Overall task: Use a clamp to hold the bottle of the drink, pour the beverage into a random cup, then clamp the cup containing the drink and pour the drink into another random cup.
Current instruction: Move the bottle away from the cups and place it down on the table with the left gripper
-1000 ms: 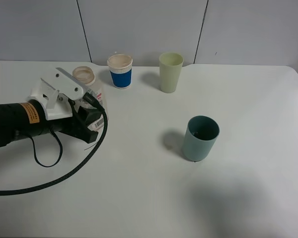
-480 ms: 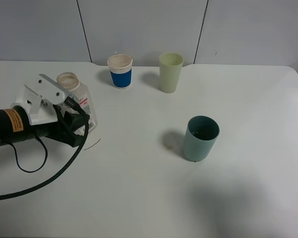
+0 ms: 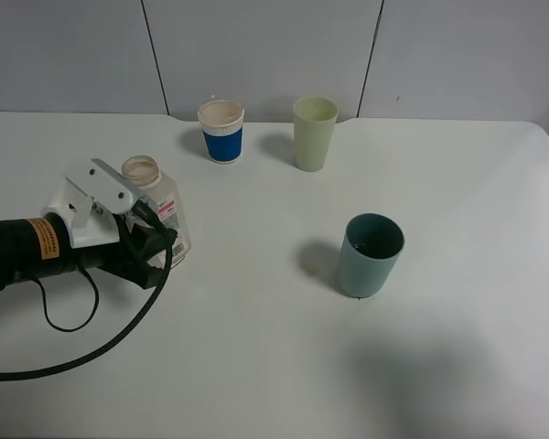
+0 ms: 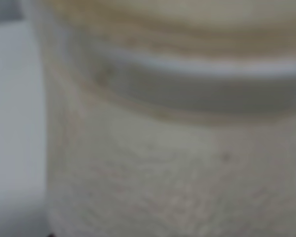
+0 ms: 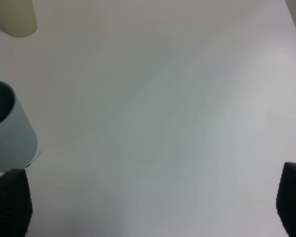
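The translucent bottle (image 3: 157, 203) with a red-and-white label stands upright at the table's left. My left gripper (image 3: 162, 241) is shut on its lower body. In the left wrist view the bottle (image 4: 177, 148) fills the frame, blurred. The teal-green cup (image 3: 370, 254) stands right of centre, and its inside is too dark to show any beverage. The same cup (image 5: 5, 131) shows in the right wrist view, close to one finger (image 5: 10, 205) of my right gripper (image 5: 150, 215), which is open and empty. The pale yellow-green tumbler (image 3: 314, 133) stands at the back.
A blue-banded white paper cup (image 3: 221, 131) stands at the back, left of the tumbler. A black cable (image 3: 91, 343) loops over the table in front of the left arm. The table's back edge meets a grey wall.
The left arm, still holding the bottle, swung left and then came back to the right and nearer the front edge. The cups have not moved.
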